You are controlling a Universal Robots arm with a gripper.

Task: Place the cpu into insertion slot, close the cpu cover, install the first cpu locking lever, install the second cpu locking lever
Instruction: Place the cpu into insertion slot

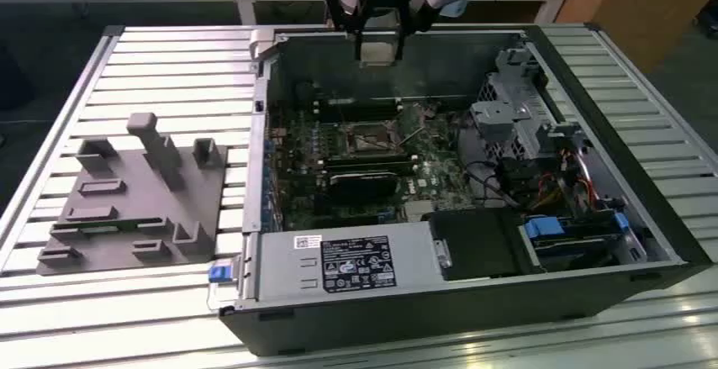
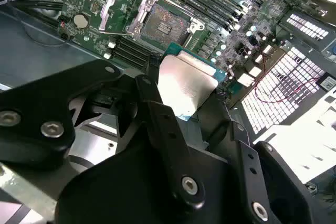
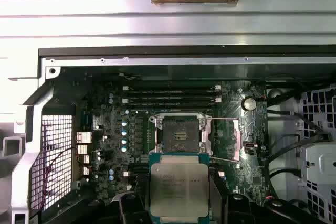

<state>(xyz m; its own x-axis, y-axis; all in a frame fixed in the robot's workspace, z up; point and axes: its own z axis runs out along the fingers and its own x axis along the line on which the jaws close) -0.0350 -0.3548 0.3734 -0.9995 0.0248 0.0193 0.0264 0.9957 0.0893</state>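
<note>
One cpu [image 3: 180, 188] in end effector [image 3: 180, 204]

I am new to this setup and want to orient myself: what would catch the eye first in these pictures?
The open computer case on the slatted table draws the eye first, with the tool above it holding the cpu. In the first wrist view the insertion slot stands empty on the green board, its cpu cover swung open beside it.

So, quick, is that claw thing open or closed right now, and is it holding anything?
Gripper: closed, holding the chip by its edges; the socket is empty.
</note>
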